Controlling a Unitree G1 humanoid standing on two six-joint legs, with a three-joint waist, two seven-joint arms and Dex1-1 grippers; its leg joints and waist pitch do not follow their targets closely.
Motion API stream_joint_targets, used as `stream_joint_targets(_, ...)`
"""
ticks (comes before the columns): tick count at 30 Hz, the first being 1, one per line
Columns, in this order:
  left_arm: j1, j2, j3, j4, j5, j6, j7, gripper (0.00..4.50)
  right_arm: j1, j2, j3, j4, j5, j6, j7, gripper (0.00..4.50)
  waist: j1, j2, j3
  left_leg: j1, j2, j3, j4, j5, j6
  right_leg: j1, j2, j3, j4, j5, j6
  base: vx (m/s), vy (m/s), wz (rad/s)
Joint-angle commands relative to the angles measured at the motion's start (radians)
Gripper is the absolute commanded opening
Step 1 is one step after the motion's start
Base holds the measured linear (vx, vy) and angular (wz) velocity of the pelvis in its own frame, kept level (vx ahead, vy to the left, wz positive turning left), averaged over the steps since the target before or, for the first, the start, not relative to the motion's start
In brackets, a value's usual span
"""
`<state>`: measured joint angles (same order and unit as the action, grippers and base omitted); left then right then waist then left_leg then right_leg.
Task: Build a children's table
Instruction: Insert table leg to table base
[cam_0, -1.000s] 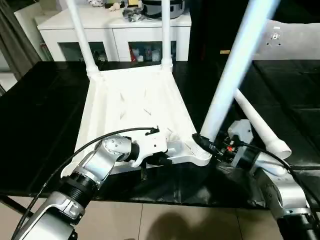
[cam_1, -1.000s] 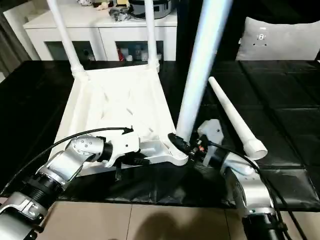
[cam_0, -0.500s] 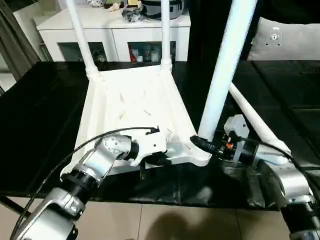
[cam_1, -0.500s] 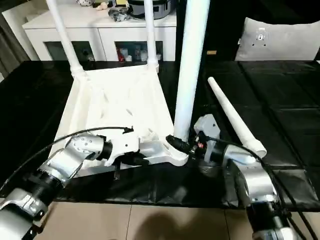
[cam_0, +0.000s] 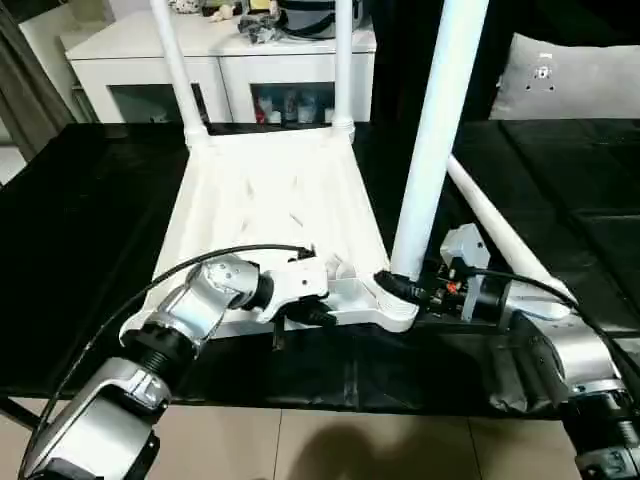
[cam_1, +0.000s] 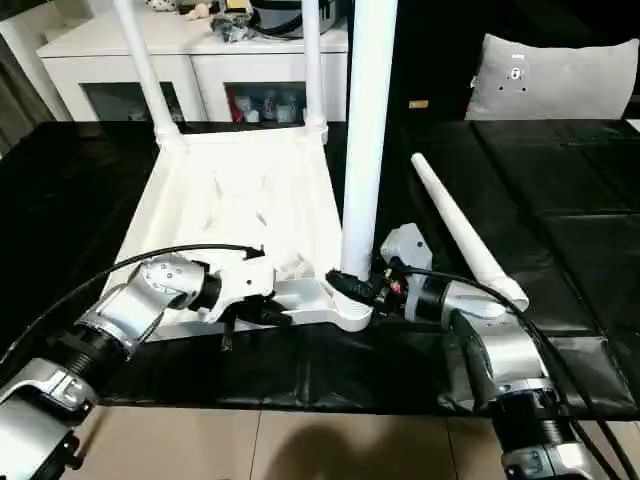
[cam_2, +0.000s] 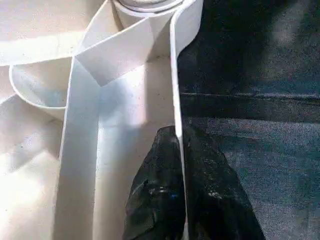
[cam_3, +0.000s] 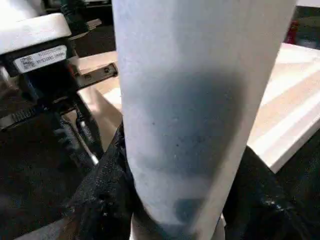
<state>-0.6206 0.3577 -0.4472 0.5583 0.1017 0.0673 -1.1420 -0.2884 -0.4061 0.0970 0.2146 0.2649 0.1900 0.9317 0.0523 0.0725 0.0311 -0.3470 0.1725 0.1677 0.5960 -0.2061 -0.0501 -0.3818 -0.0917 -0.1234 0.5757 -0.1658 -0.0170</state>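
Note:
The children's table top (cam_0: 270, 195) lies underside up on the black table (cam_0: 80, 210). Two white legs (cam_0: 178, 70) (cam_0: 343, 60) stand upright in its far corner sockets. A third leg (cam_0: 435, 140) stands nearly upright at the near right corner socket (cam_0: 398, 312). My right gripper (cam_0: 397, 288) is shut around the base of that leg (cam_3: 200, 100). My left gripper (cam_0: 318, 314) is shut on the top's near rim (cam_2: 176, 100), one black finger (cam_2: 160, 195) on each side. Another leg (cam_0: 500, 235) lies loose on the black table to the right.
A white cabinet (cam_0: 130, 50) with clutter on top stands behind the black table. A pale cushion (cam_0: 575, 75) sits at the back right. The black table's front edge (cam_0: 350, 395) runs just below my grippers, with tiled floor beyond it.
The leg in my right gripper has swung from leaning right to nearly upright over the near right socket. My left gripper has stayed on the rim.

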Motion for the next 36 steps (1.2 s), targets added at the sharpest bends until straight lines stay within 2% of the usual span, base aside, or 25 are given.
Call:
stream_joint_targets(1,0.016,0.011,0.002,-0.029,0.005,0.027,0.018,0.00,0.063,0.013,0.058,0.044,-0.036,0.088,-0.023,1.87,-0.001,-0.011,-0.041,-0.003,0.054,-0.026,-0.085,-0.319,0.047,0.034,-0.075,0.055,-0.098,-0.513,-0.101,0.000,0.000,0.00)
stream_joint_targets(4,0.100,-0.011,0.037,-0.145,-0.022,0.163,0.084,0.00,0.109,0.073,0.029,-0.008,-0.084,0.149,-0.233,1.87,-0.005,-0.001,-0.039,-0.004,0.058,-0.027,-0.092,-0.320,0.032,0.033,-0.074,0.058,-0.094,-0.470,-0.117,0.000,0.000,0.00)
stream_joint_targets(7,0.141,-0.068,0.055,-0.241,-0.024,0.298,0.165,0.00,0.099,0.132,0.017,-0.003,-0.118,0.196,-0.355,1.87,-0.027,-0.005,-0.027,0.005,0.049,-0.031,-0.092,-0.419,0.009,0.025,-0.070,0.047,-0.109,-0.617,-0.074,0.000,0.000,0.00)
stream_joint_targets(11,0.110,-0.168,0.057,-0.246,-0.015,0.375,0.251,0.00,0.017,0.206,-0.019,0.090,-0.128,0.231,-0.495,1.87,-0.079,-0.001,-0.015,0.040,0.031,-0.044,-0.071,-0.570,-0.003,0.010,-0.060,-0.015,-0.165,-0.770,0.032,0.000,0.000,0.00)
stream_joint_targets(12,0.100,-0.191,0.050,-0.243,-0.006,0.387,0.270,0.00,-0.002,0.221,-0.024,0.111,-0.135,0.235,-0.530,1.87,-0.096,0.018,-0.011,0.046,0.049,-0.057,-0.087,-0.650,-0.007,0.024,-0.053,-0.040,-0.165,-0.707,0.036,0.000,0.000,0.00)
stream_joint_targets(13,0.094,-0.207,0.038,-0.246,0.006,0.397,0.284,0.00,-0.014,0.236,-0.025,0.117,-0.141,0.242,-0.559,1.87,-0.109,0.003,-0.005,0.032,0.063,-0.069,-0.105,-0.704,-0.010,0.039,-0.048,-0.046,-0.154,-0.667,0.042,0.000,0.000,0.00)
stream_joint_targets(14,0.089,-0.217,0.031,-0.246,0.018,0.405,0.297,0.00,-0.023,0.247,-0.024,0.121,-0.145,0.248,-0.575,1.87,-0.096,0.023,0.003,-0.011,0.107,-0.090,-0.169,-0.835,-0.026,0.087,-0.045,-0.005,-0.051,-0.502,0.005,-0.077,0.035,0.03)
stream_joint_targets(15,0.089,-0.220,0.026,-0.258,0.026,0.422,0.309,0.00,-0.026,0.255,-0.022,0.120,-0.148,0.256,-0.587,1.87,-0.062,0.035,-0.006,-0.009,0.127,-0.066,-0.217,-0.909,-0.054,0.091,-0.038,0.030,0.043,-0.296,-0.054,-0.065,-0.020,0.16)
stream_joint_targets(16,0.090,-0.218,0.025,-0.266,0.031,0.434,0.315,0.00,-0.034,0.261,-0.022,0.128,-0.152,0.258,-0.599,1.87,-0.072,-0.003,-0.009,0.016,0.111,-0.061,-0.195,-0.871,-0.036,0.070,-0.044,0.056,0.022,-0.291,-0.048,-0.065,-0.020,0.16)
stream_joint_targets(17,0.092,-0.215,0.024,-0.273,0.034,0.444,0.320,0.00,-0.038,0.265,-0.022,0.134,-0.155,0.259,-0.607,1.87,-0.062,-0.040,0.012,0.097,0.007,-0.024,-0.067,-0.705,-0.047,-0.048,-0.052,0.027,-0.170,-0.831,0.027,0.054,-0.077,0.22)
stream_joint_targets(18,0.093,-0.208,0.027,-0.276,0.038,0.448,0.327,0.00,-0.045,0.270,-0.027,0.145,-0.157,0.260,-0.618,1.87,-0.081,-0.055,0.015,0.125,-0.047,-0.016,0.090,-0.378,-0.002,-0.079,-0.124,-0.006,-0.242,-1.156,0.072,0.059,-0.045,-0.10)
stream_joint_targets(19,0.092,-0.205,0.029,-0.274,0.040,0.448,0.331,0.00,-0.051,0.272,-0.032,0.154,-0.158,0.261,-0.625,1.87,-0.079,-0.049,0.010,0.084,-0.031,-0.027,0.071,-0.306,0.015,-0.022,-0.151,-0.007,-0.233,-1.145,0.076,0.128,0.017,-0.30)
stream_joint_targets(20,0.090,-0.198,0.037,-0.272,0.044,0.451,0.340,0.00,-0.073,0.277,-0.038,0.188,-0.162,0.254,-0.637,1.87,-0.079,-0.026,-0.005,0.033,0.011,-0.051,-0.005,-0.341,0.016,0.049,-0.128,-0.048,-0.186,-0.953,0.102,0.072,0.067,-0.40)
stream_joint_targets(21,0.089,-0.197,0.041,-0.271,0.047,0.451,0.344,0.00,-0.086,0.280,-0.039,0.208,-0.167,0.243,-0.645,1.87,-0.090,0.004,-0.002,-0.023,0.062,-0.097,-0.080,-0.512,-0.015,0.094,-0.088,-0.050,-0.114,-0.709,0.096,0.110,0.104,-0.25)
stream_joint_targets(22,0.089,-0.196,0.044,-0.270,0.049,0.451,0.347,0.00,-0.095,0.283,-0.040,0.216,-0.168,0.237,-0.648,1.87,-0.085,0.015,-0.012,-0.016,0.091,-0.111,-0.103,-0.605,-0.023,0.101,-0.084,-0.022,-0.065,-0.545,0.056,0.000,0.000,0.00)
stream_joint_targets(23,0.088,-0.196,0.045,-0.270,0.051,0.452,0.352,0.00,-0.104,0.288,-0.042,0.225,-0.170,0.231,-0.653,1.87,-0.081,0.023,-0.001,0.002,0.110,-0.117,-0.145,-0.792,-0.046,0.081,-0.072,0.012,-0.025,-0.370,-0.020,0.000,0.000,0.00)
stream_joint_targets(25,0.087,-0.198,0.053,-0.263,0.047,0.443,0.365,0.00,-0.108,0.289,-0.043,0.217,-0.169,0.207,-0.647,1.87,-0.078,-0.017,0.006,0.053,0.041,-0.072,-0.092,-0.716,-0.060,0.012,-0.089,0.021,-0.118,-0.597,-0.041,0.023,-0.003,0.12)
stream_joint_targets(26,0.085,-0.193,0.054,-0.255,0.049,0.424,0.373,0.00,-0.107,0.290,-0.051,0.206,-0.161,0.182,-0.642,1.87,-0.084,-0.023,0.013,0.072,0.016,-0.065,-0.055,-0.625,-0.038,-0.004,-0.098,-0.010,-0.161,-0.815,0.005,0.067,-0.007,0.15)
stream_joint_targets(27,0.084,-0.187,0.054,-0.249,0.052,0.408,0.373,0.00,-0.106,0.291,-0.060,0.197,-0.152,0.163,-0.636,1.87,-0.095,-0.018,0.008,0.029,0.026,-0.081,-0.065,-0.583,-0.026,0.042,-0.101,-0.031,-0.153,-0.816,0.046,0.000,0.000,0.00)
stream_joint_targets(28,0.083,-0.175,0.053,-0.244,0.053,0.390,0.370,0.00,-0.107,0.295,-0.078,0.187,-0.138,0.128,-0.633,1.87,-0.090,-0.006,0.000,0.021,0.037,-0.087,-0.076,-0.577,-0.024,0.057,-0.101,-0.021,-0.141,-0.750,0.042,0.000,0.000,0.00)
stream_joint_targets(29,0.084,-0.166,0.052,-0.243,0.054,0.380,0.367,0.00,-0.107,0.297,-0.090,0.180,-0.129,0.104,-0.631,1.87,-0.091,-0.005,-0.005,-0.008,0.057,-0.102,-0.099,-0.566,-0.020,0.076,-0.103,-0.003,-0.110,-0.610,0.019,0.000,0.000,0.00)
stream_joint_targets(31,0.086,-0.134,0.053,-0.227,0.059,0.304,0.357,0.00,-0.097,0.300,-0.126,0.143,-0.088,0.006,-0.595,1.87,-0.080,-0.007,-0.012,0.006,0.052,-0.085,-0.094,-0.490,-0.013,0.051,-0.109,0.020,-0.117,-0.511,-0.041,0.000,0.000,0.00)
stream_joint_targets(33,0.090,-0.100,0.053,-0.217,0.060,0.226,0.336,0.00,-0.085,0.296,-0.160,0.102,-0.041,-0.064,-0.541,1.87,-0.066,-0.012,-0.019,-0.017,0.059,-0.073,-0.094,-0.312,0.026,0.063,-0.110,0.035,-0.098,-0.373,-0.115,0.000,0.000,0.00)
stream_joint_targets(35,0.097,-0.093,0.076,-0.227,0.026,0.226,0.307,0.00,-0.076,0.283,-0.171,0.077,-0.016,-0.084,-0.500,1.87,-0.058,-0.010,-0.033,-0.017,0.065,-0.063,-0.091,-0.219,0.056,0.058,-0.102,0.041,-0.078,-0.258,-0.162,0.000,0.000,0.00)
stream_joint_targets(36,0.099,-0.095,0.086,-0.232,0.012,0.239,0.300,0.44,-0.074,0.279,-0.172,0.073,-0.013,-0.086,-0.492,1.87,-0.059,-0.019,-0.027,-0.020,0.060,-0.052,-0.093,-0.279,0.063,0.048,-0.095,0.046,-0.080,-0.305,-0.176,0.000,0.000,0.00)
